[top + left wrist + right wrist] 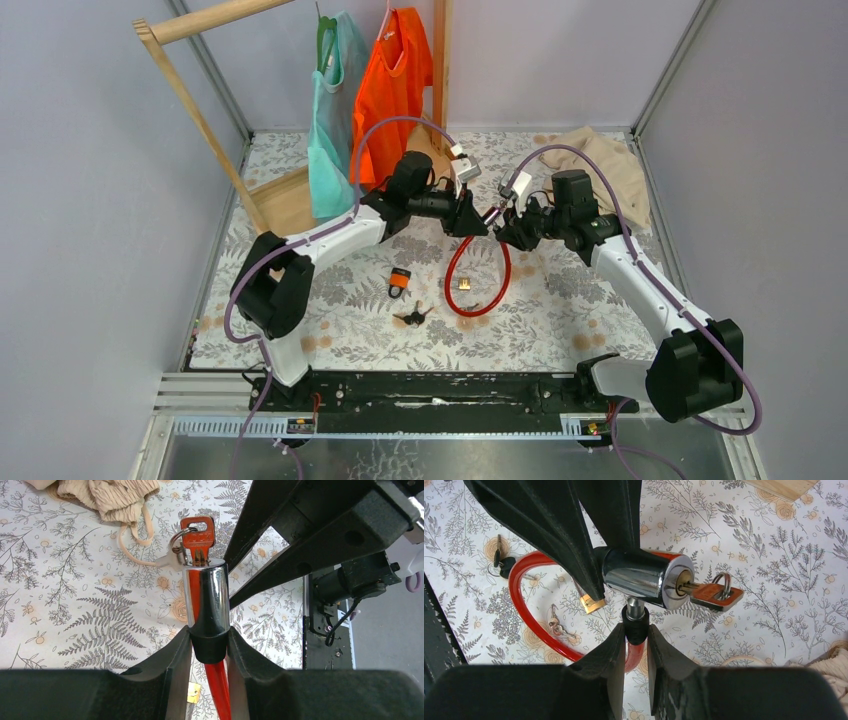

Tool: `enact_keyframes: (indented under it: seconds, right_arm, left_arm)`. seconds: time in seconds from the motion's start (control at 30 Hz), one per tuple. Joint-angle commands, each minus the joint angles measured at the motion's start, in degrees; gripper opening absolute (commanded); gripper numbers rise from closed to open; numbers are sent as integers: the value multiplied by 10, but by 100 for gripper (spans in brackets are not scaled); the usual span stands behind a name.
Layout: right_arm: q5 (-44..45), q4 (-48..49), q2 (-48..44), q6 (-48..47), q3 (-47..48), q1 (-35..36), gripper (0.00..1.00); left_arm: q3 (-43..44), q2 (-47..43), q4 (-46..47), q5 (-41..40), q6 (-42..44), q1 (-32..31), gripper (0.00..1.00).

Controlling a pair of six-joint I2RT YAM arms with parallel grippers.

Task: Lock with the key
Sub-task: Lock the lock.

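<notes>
Left end effector (210,647) and right end effector (636,632): both clamped on the red cable lock (452,272).
Left grips the chrome lock cylinder (206,597) at its collar, right grips the black pin end (634,619). The orange-headed key (198,532) sits in the keyhole, above the floral worktop (560,310).

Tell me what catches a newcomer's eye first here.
A red cable lock loops mid-table, its ends lifted between the two arms: the left jaws pinch the collar below the chrome cylinder, the right jaws the cable's pin end. An orange-headed key sits in the cylinder's face. Behind, an orange shirt hangs on the wooden rack.
</notes>
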Motion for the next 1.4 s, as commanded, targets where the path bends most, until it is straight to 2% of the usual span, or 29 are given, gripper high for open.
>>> enact_keyframes:
  seconds: [0.0, 0.37, 0.57, 1.07, 1.37]
  right_arm:
    - [-15, 3, 0, 11, 35, 8, 0]
    - [18, -30, -4, 4, 77, 8, 0]
    - [28, -56, 6, 0, 107, 8, 0]
    - [45, 2, -3, -1, 68, 8, 0]
    - [-14, 60, -3, 6, 19, 8, 0]
  left_arm:
    - [16, -16, -7, -13, 41, -12, 0]
    - [19, -22, -65, -85, 109, -34, 0]
    - [17, -23, -65, -120, 114, -40, 0]
    - [-60, -56, -40, -219, 197, -69, 0]
    - [-56, -47, -35, -200, 179, -92, 0]
